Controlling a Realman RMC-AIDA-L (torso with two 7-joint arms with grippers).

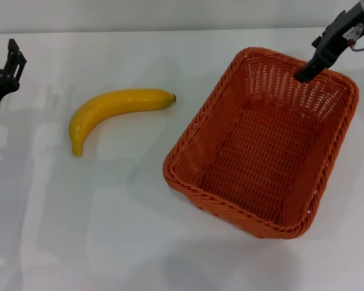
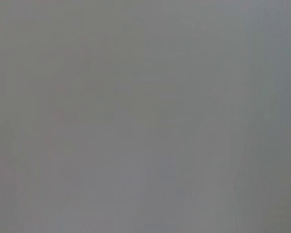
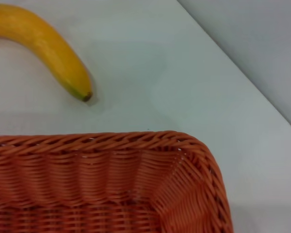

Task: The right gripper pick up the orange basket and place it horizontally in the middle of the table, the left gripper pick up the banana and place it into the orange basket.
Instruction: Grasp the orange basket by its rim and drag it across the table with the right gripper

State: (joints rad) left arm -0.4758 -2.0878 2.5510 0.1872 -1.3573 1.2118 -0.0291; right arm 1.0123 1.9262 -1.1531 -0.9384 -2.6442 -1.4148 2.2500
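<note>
Plain pale grey backdrop [image 1: 170, 15]: it is running as a narrow, featureless band along the far side of what I am facing. In my right wrist view, a like grey area [image 3: 262, 48] is lying beyond a straight boundary. My left wrist view is showing only flat grey.

An orange basket [image 1: 262, 145] sits upright, skewed, on the white table [image 1: 109, 230], a curved yellow banana [image 1: 112, 110] lying apart to its left.
</note>
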